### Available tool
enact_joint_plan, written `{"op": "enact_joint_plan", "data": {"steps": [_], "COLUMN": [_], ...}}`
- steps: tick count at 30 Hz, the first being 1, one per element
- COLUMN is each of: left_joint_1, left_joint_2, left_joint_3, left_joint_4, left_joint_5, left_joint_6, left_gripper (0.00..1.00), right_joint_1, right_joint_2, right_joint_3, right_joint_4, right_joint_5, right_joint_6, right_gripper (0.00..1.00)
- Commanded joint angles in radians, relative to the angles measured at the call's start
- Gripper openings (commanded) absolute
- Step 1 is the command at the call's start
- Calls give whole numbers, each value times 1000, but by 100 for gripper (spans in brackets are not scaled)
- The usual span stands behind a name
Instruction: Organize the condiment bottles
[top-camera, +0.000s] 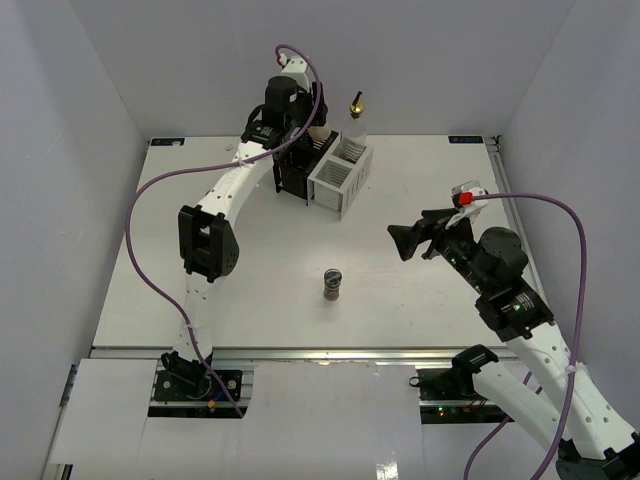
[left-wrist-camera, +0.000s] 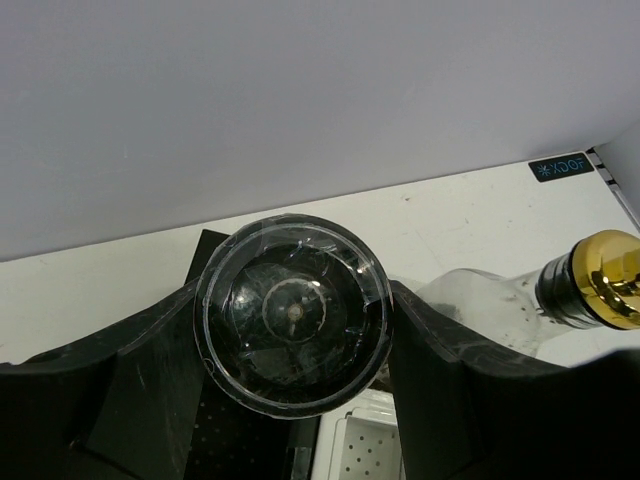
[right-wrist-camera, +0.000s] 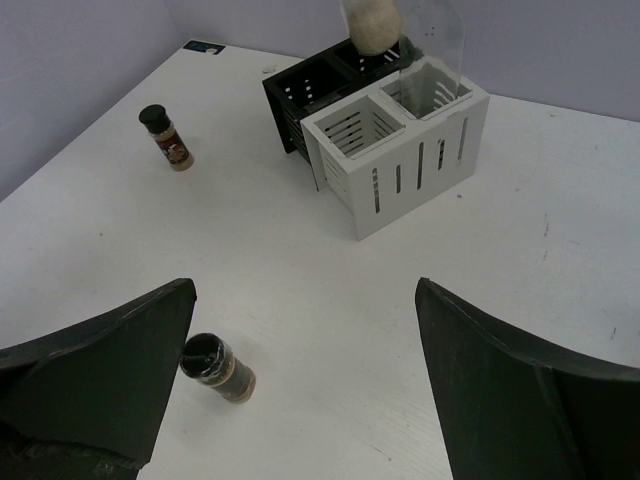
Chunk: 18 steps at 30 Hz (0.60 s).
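Left end effector (left-wrist-camera: 292, 335) is clamped on the cream shaker (left-wrist-camera: 292, 300), with a black finger (left-wrist-camera: 130, 390) pressed against each side of its round grey lid. It's holding it right over the black rack (top-camera: 296, 172) at the back of the bench (top-camera: 180, 290). In the right wrist view the shaker's cream body is at the rack's far compartment, but I can't tell if it's seated or just above.

The tall clear bottle (top-camera: 356, 108) with the brass spout stands in the white rack (top-camera: 340, 178), which sits touching the black one.

Right end effector (right-wrist-camera: 305, 290) hangs over the bench's right half with its fingers spread wide, gripping nothing. A short brown jar (top-camera: 333, 284) stands alone mid-bench, near its left finger. A second small jar (right-wrist-camera: 167, 138) stands off by itself, well apart from the racks.
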Motion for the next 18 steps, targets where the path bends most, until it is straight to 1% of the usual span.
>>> {"op": "enact_joint_plan", "data": {"steps": [1, 11, 14, 18], "left_joint_1": [-2, -8, -10, -13], "left_joint_2": [-33, 7, 9, 18], "left_joint_3": [10, -5, -13, -28], "left_joint_4": [119, 124, 130, 131], "left_joint_5": [-36, -40, -44, -35], "left_joint_6": [31, 60, 70, 70], "left_gripper": [0, 0, 0, 0], "right_joint_1": [4, 3, 4, 4], "right_joint_2": [-14, -14, -17, -16], "right_joint_3": [-13, -47, -49, -58], "right_joint_4": [32, 53, 53, 65], "right_joint_5": [28, 32, 67, 69], "right_joint_6": [-26, -57, -60, -59], "right_gripper": [97, 97, 97, 97]}}
